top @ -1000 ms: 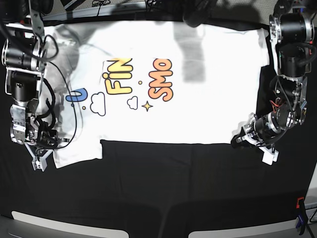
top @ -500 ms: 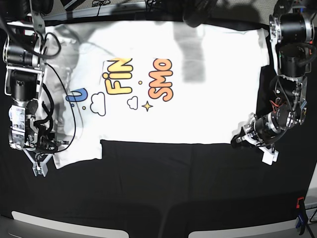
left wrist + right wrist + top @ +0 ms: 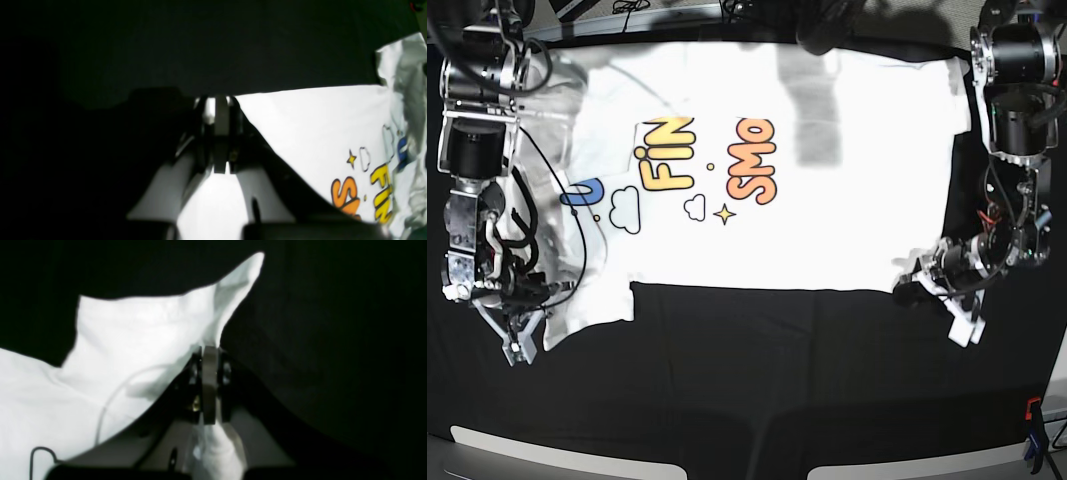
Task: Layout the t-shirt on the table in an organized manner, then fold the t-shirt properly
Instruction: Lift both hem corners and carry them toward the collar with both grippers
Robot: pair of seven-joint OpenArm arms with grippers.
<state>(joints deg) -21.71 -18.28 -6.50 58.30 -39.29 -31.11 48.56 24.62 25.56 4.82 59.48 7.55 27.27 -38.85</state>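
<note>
The black cloth surface (image 3: 757, 380) carries the t-shirt (image 3: 847, 220), spread print-side up across its far half. The right claw (image 3: 209, 355) is clamped on the white sleeve fabric at the shirt's corner. The left claw (image 3: 218, 108) is closed on the hem corner at the opposite side.

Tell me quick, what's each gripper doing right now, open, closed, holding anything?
Left gripper: closed, pinching the bottom hem corner of the t-shirt.
Right gripper: closed, pinching the t-shirt's sleeve edge.
</note>
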